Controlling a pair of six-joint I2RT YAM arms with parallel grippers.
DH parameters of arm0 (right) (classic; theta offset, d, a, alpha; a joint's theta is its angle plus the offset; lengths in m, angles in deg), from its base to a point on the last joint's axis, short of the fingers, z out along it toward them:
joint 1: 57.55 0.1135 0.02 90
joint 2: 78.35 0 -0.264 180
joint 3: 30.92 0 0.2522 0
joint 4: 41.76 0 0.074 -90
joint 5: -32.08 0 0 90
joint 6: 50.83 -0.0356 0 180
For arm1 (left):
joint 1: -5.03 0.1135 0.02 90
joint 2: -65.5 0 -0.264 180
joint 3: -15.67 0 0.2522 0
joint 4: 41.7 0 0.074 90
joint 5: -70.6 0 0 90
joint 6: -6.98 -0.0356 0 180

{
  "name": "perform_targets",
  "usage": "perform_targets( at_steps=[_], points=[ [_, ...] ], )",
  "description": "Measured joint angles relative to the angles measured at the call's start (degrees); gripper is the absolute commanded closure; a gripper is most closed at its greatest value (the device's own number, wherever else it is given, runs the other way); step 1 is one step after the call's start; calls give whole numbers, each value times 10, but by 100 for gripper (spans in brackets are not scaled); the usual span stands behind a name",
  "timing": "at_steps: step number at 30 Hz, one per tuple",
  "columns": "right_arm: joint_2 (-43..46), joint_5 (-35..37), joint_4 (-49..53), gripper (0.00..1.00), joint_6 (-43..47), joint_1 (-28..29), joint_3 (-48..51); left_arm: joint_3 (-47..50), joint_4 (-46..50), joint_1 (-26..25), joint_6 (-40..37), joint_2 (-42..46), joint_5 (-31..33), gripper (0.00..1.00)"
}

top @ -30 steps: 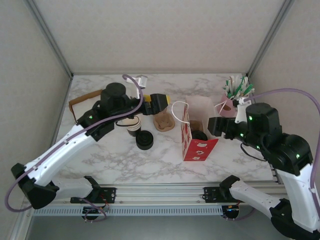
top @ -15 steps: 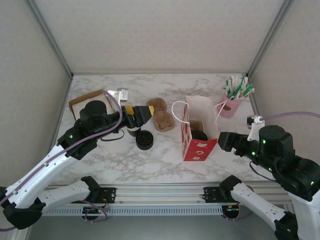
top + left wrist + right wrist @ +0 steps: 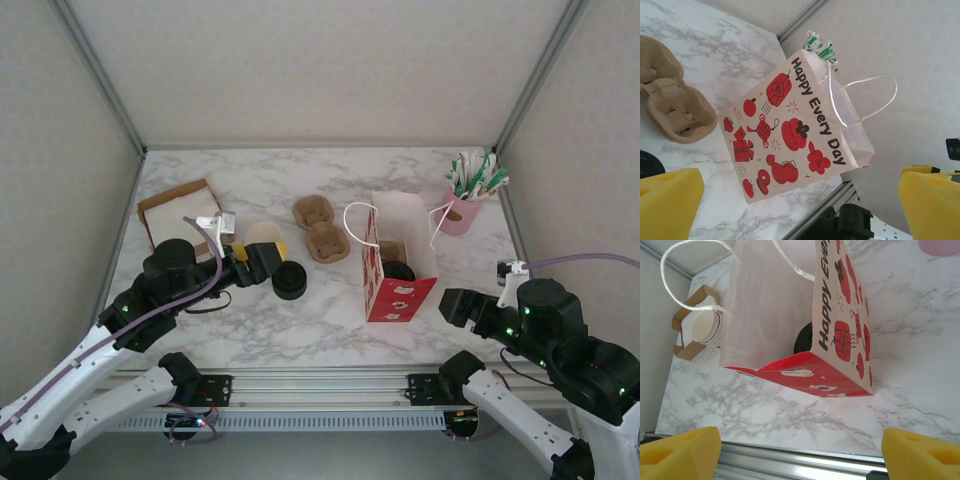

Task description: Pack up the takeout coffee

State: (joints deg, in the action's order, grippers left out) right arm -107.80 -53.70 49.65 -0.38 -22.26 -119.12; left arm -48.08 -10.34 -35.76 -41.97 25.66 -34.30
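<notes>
The coffee stands inside the bag, right of the bench's middle, its black lid showing through the open top. Both claws gape wide and hold nothing. The left claw hangs by the loose lids, and the right claw is beside the bag, toward the near right corner. Packing does not look done yet.

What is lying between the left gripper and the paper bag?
In the top view, black lids sit just beside the left gripper; between them and the paper bag lies a brown pulp cup carrier.
</notes>
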Motion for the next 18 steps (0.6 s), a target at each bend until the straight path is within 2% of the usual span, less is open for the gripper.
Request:
perform_targets(
  at_steps=[4,10,18],
  points=[
    [-2,0,-3,16,-3,0,12,0,0,0,1,-12,0,0],
    [-32,6,-8,15,1,0,12,-10,3,0,-14,-75,6,0],
    [-99,22,-21,15,22,0,-15,-93,20,0,-67,-191,36,0]
  ],
)
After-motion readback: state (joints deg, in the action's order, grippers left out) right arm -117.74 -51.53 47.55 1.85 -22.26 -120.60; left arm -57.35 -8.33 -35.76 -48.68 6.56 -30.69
